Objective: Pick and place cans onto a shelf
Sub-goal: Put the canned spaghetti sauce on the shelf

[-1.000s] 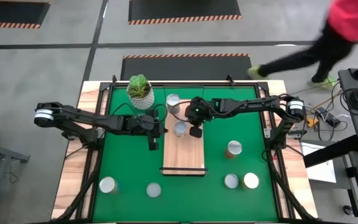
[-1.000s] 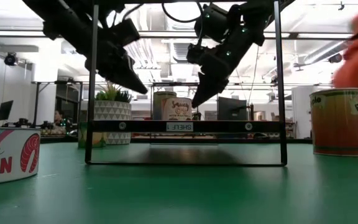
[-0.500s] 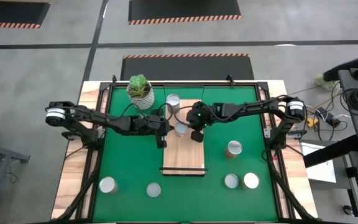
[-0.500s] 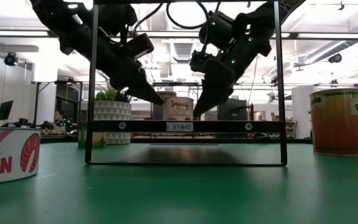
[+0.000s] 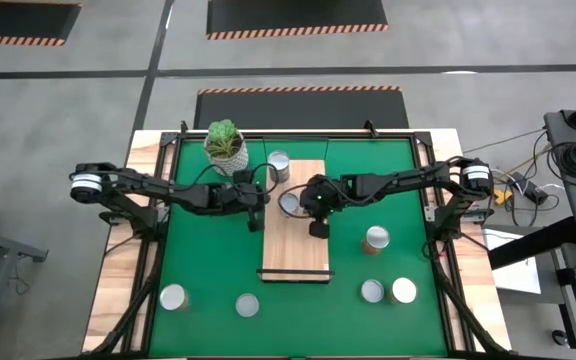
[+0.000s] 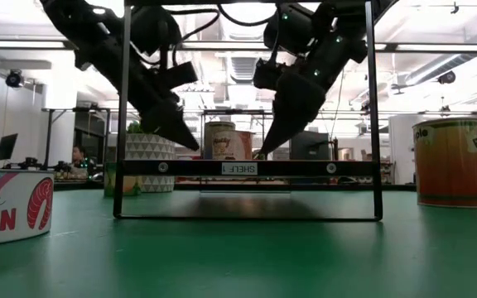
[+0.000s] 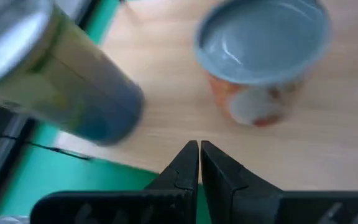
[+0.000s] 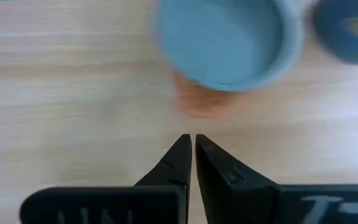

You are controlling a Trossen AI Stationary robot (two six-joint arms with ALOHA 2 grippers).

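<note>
With two cans point(image 5: 290, 203) on the shelf point(image 5: 296, 250), six wait off it. Left gripper point(image 5: 256, 224) and right gripper point(image 5: 315, 230) sit beside the shelf cans, both clenched empty.

I work in what looks like a robotics lab or test hall. My table point(image 5: 143, 150) stands on a bare grey concrete floor point(image 5: 88, 90) marked with black mats edged in orange-and-black hazard stripes point(image 5: 296, 14). Level across the green mat point(image 6: 238, 248), I see an open room with exposed ceiling ducts and strip lights point(image 6: 437, 66), desks with monitors point(image 6: 7, 147), and, though it is small and dim, probably a person seated point(image 6: 77, 156) far behind.
</note>
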